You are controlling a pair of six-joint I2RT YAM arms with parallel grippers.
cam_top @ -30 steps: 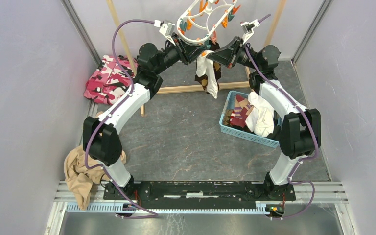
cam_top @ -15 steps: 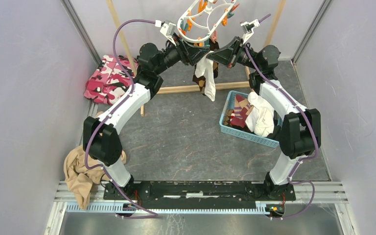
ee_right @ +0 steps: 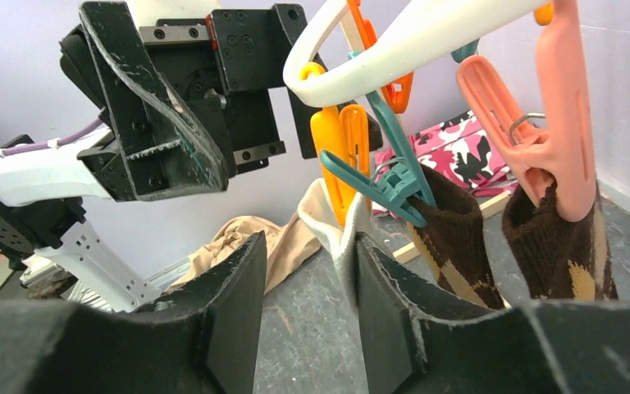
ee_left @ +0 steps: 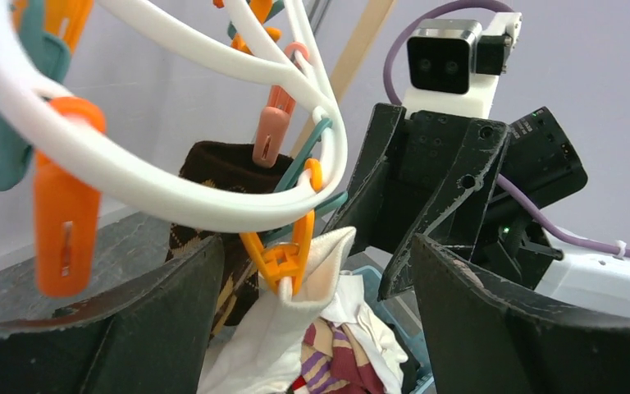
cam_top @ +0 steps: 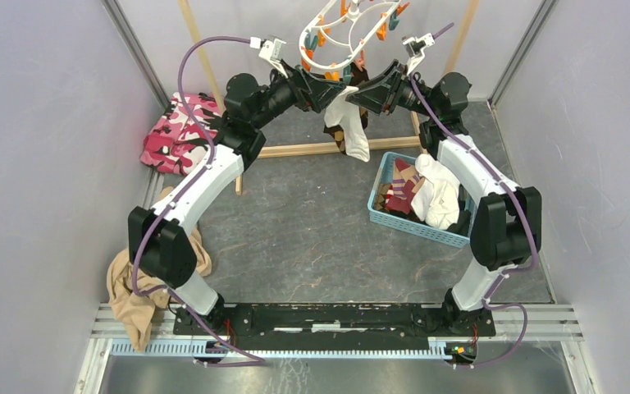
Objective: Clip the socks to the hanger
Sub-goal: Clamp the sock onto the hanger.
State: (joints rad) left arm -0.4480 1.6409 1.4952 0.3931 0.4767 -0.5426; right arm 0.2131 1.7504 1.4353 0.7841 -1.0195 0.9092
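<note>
The white hanger (cam_top: 346, 31) hangs at the back with orange and teal clothespins. An orange pin (ee_left: 283, 258) grips the cuff of a white sock (ee_left: 295, 316), which dangles over the floor (cam_top: 353, 123). Brown argyle socks (ee_right: 453, 238) hang beside it from teal and pink pins. My left gripper (ee_left: 316, 263) is wide open around the orange pin and touches nothing. My right gripper (ee_right: 310, 242) faces it, open, and the white cuff (ee_right: 338, 234) brushes the inner face of one finger. From above, the left gripper (cam_top: 321, 89) and right gripper (cam_top: 367, 92) flank the sock.
A blue basket (cam_top: 384, 176) on the right holds several more socks, white and maroon-striped. Pink camouflage cloth (cam_top: 179, 131) lies at the back left, a tan garment (cam_top: 135, 300) by the left arm's base. A wooden rack frame (cam_top: 312, 148) stands behind the hanger.
Both grippers have opened. The left let go of the orange pin and drew back slightly, the right released the white sock, which now hangs from the pin alone.
</note>
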